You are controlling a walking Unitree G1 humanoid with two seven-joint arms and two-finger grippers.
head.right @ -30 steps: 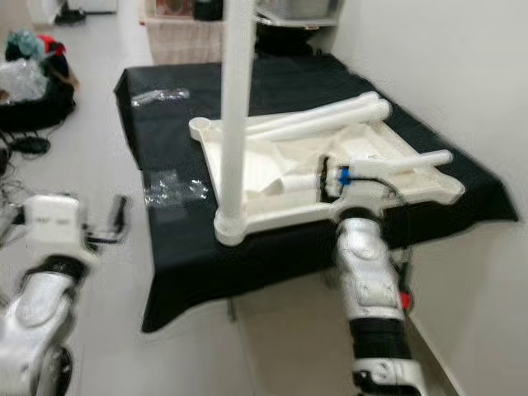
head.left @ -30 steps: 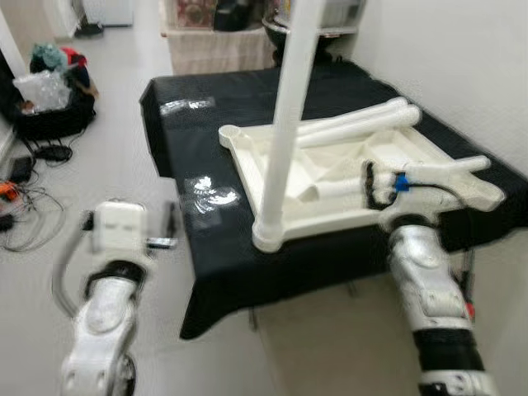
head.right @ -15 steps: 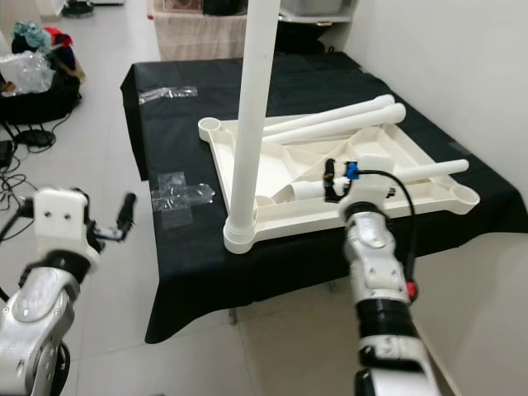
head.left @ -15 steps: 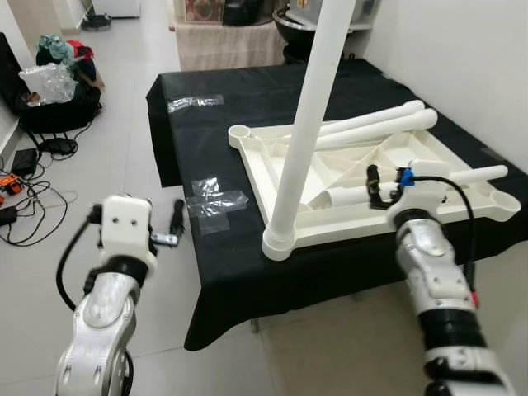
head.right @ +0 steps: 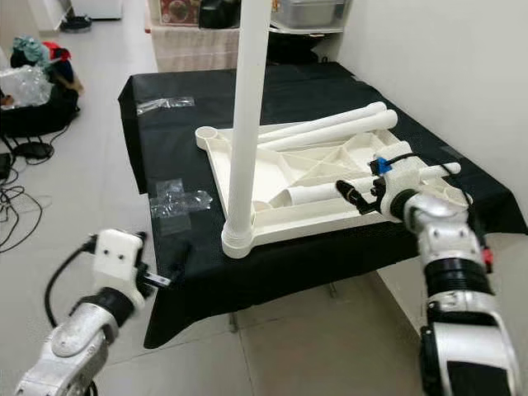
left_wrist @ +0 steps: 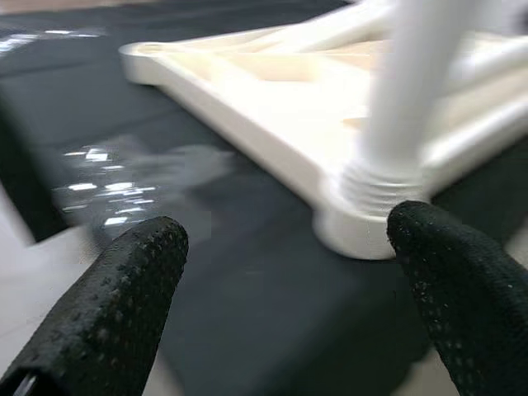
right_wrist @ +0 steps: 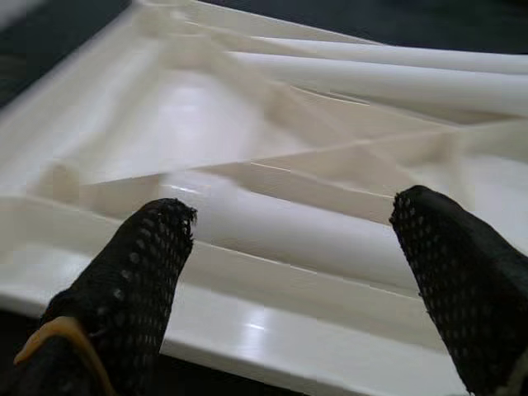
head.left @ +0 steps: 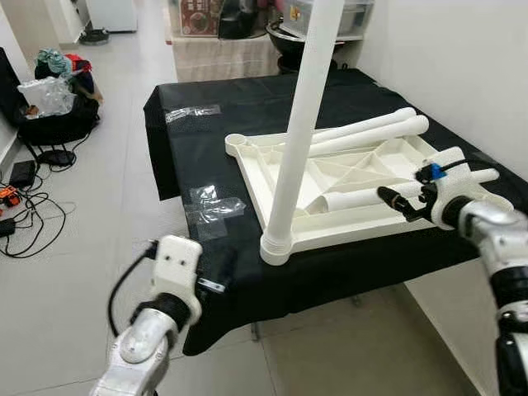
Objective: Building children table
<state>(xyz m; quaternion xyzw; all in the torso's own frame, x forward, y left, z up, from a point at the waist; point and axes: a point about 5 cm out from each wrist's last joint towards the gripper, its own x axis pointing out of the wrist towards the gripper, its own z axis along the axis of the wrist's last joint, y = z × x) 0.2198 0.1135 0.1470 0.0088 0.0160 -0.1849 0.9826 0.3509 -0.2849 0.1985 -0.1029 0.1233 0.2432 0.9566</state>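
Observation:
The white table top (head.left: 247, 161) lies upside down on the black-covered table. One white leg (head.left: 301, 124) stands upright, screwed into the near left corner socket (head.left: 276, 247). A loose leg (head.left: 355, 198) lies inside the top, and two more legs (head.left: 371, 130) rest along its far side. My right gripper (head.left: 400, 200) is open, just off the near end of the loose leg (right_wrist: 289, 235). My left gripper (head.right: 180, 254) is open, low at the table's front edge, pointing at the upright leg's base (left_wrist: 375, 186).
Crumpled clear plastic (head.left: 216, 206) lies on the black cloth (head.left: 198, 148) left of the top, with another piece (head.left: 191, 111) farther back. Bags (head.left: 49, 91) and cables (head.left: 25, 214) are on the floor at left. A white wall runs along the right.
My left arm has swung in from the open floor to the table's front edge. My right arm has moved out to the right, its gripper now pointing left at the loose leg. The camera has shifted.

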